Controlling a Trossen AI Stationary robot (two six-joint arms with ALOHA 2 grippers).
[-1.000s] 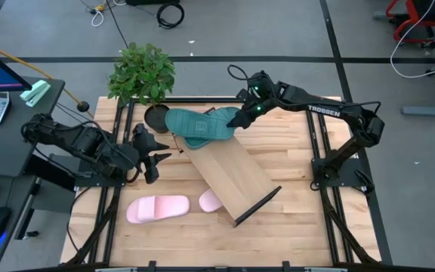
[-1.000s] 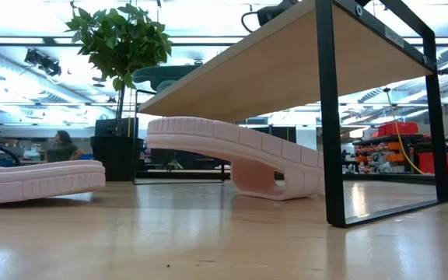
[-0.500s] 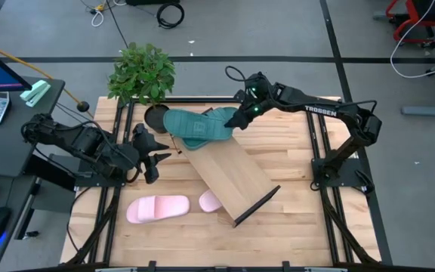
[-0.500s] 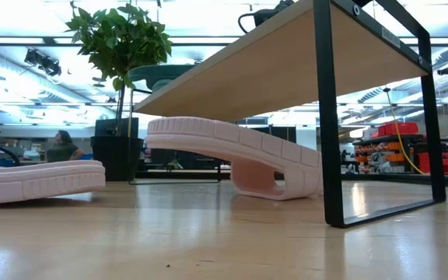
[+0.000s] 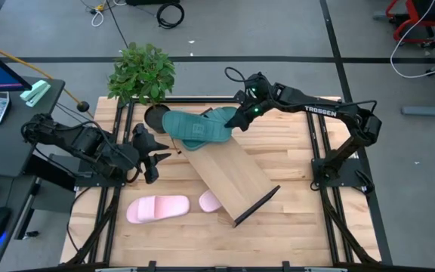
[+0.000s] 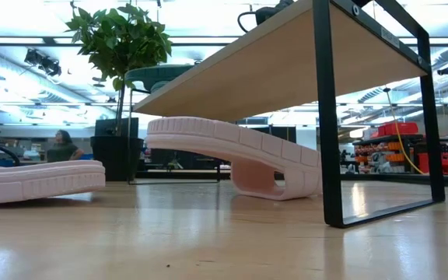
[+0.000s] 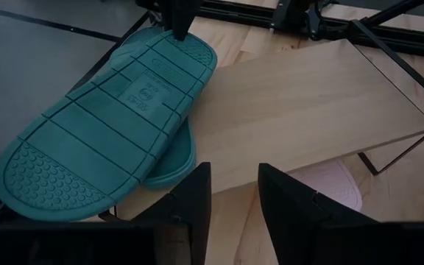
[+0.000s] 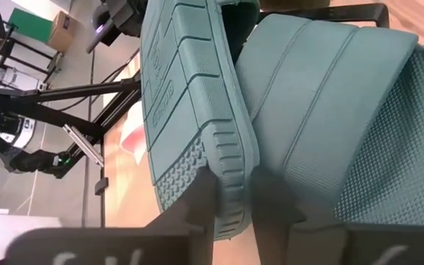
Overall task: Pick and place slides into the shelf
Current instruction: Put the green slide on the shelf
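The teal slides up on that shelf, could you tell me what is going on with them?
The right gripper has its fingers pinched on the edge of the upper teal slide, which lies sole-up over the other teal slide at the far end of the shelf. The left gripper waits beside the shelf, holding nothing. One pink slide lies on the table, and the second pink slide sits partly under the shelf.
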